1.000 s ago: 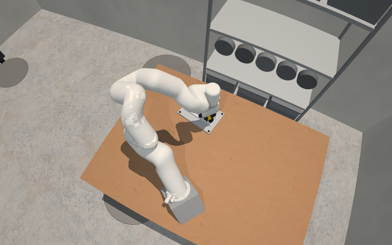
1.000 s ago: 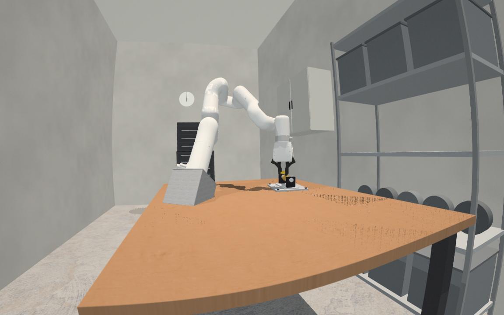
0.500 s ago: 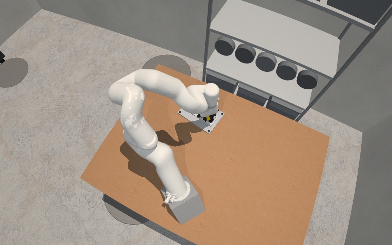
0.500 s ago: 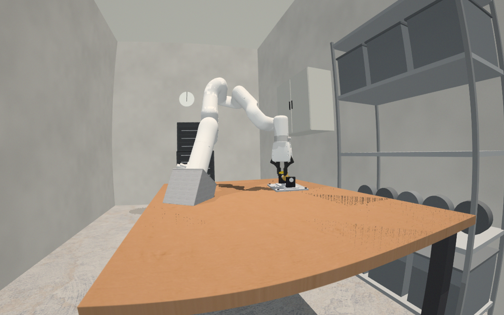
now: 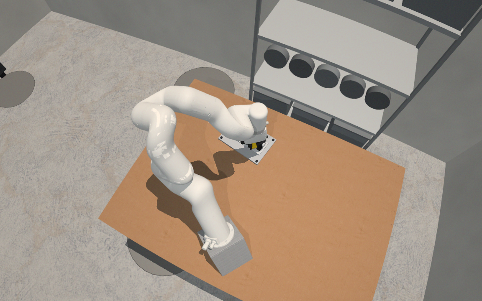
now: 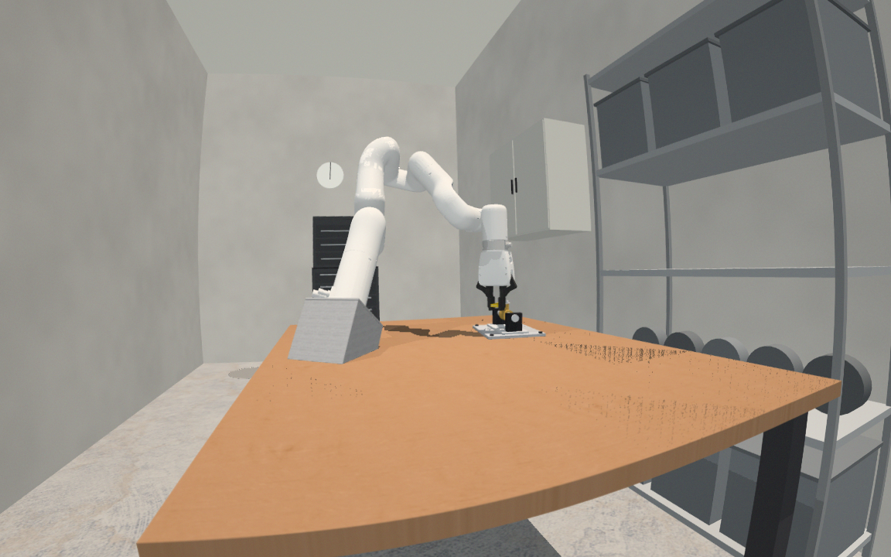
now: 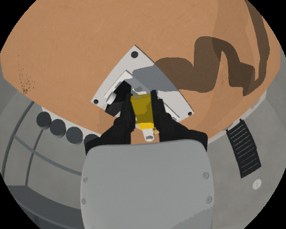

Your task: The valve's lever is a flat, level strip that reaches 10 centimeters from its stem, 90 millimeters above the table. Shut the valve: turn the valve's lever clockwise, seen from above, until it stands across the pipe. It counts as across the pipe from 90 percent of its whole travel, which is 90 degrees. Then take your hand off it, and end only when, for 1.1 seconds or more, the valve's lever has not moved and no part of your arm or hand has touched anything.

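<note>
The valve stands on a light grey base plate (image 5: pixel 263 153) (image 6: pixel 524 333) (image 7: pixel 130 63) near the far edge of the table. Its lever is a yellow flat strip (image 7: pixel 142 111) (image 5: pixel 252 146) (image 6: pixel 496 305). My gripper (image 7: pixel 142 99) (image 6: pixel 498 305) points straight down over the valve and is shut on the yellow lever, one black finger on each long side. A black valve block (image 6: pixel 513 320) shows right of the fingers in the exterior view. The stem and the pipe are mostly hidden under my hand and wrist.
The orange table (image 5: pixel 291 209) (image 6: pixel 435 415) carries the arm's grey pedestal (image 5: pixel 227 251) (image 6: pixel 331 332). A metal shelf rack (image 5: pixel 329 71) (image 6: pixel 746 270) with dark round discs stands just beyond the table edge behind the valve.
</note>
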### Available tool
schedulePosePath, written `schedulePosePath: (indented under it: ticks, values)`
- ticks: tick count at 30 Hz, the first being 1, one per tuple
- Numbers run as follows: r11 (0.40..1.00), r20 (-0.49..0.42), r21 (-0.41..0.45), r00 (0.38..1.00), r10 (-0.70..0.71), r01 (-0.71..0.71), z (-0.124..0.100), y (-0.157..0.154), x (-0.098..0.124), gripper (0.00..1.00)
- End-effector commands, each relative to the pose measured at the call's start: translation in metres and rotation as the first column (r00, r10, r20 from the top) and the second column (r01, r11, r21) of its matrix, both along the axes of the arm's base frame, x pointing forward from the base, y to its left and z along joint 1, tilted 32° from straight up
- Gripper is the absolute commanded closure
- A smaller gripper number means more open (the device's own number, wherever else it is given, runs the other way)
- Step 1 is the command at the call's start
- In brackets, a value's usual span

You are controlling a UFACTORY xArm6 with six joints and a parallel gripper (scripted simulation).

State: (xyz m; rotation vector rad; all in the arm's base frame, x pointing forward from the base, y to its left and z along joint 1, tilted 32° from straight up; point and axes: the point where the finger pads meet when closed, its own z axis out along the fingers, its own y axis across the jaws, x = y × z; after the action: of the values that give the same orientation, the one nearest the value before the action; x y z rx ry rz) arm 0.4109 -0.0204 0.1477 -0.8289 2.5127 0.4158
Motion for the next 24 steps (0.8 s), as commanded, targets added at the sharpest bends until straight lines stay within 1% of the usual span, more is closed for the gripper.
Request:
schedulePosePath:
  ticks: [1,24]
  values:
    - [1.000,-0.009,0.011,1.000,-0.013,0.013,0.0013,0.0026,-0.0018,1.00]
    - [0.990,-0.069,0.051,0.989,-0.127,0.131,0.0034,0.0116,-0.0080,1.00]
